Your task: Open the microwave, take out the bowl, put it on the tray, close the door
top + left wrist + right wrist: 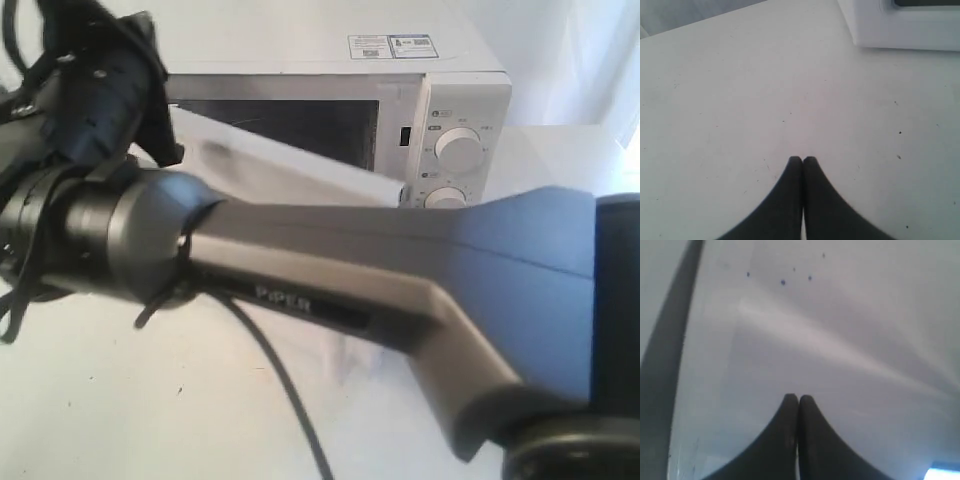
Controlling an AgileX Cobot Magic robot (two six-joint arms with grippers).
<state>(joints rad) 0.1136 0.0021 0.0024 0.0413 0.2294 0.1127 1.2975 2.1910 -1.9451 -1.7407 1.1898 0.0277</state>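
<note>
The white microwave (pixel 470 95) stands at the back, its two dials (pixel 458 147) showing. Its door (pixel 290 165) hangs partly open, slanting across the dark cavity. One grey arm (pixel 400 260) stretches across the exterior view from lower right to upper left, ending in a black wrist unit (pixel 95 95) near the door's left end. My right gripper (pixel 798 398) is shut and empty, close to a white panel (pixel 840 340) with a dark band (pixel 667 355) beside it. My left gripper (pixel 802 159) is shut and empty over the white table (pixel 740 100), near a corner of the microwave (pixel 900 30). Bowl and tray are out of view.
A black cable (pixel 285 390) trails over the white table in front of the microwave. The grey arm blocks most of the exterior view, hiding the table's middle and right. Stickers (pixel 392 46) lie on the microwave's top.
</note>
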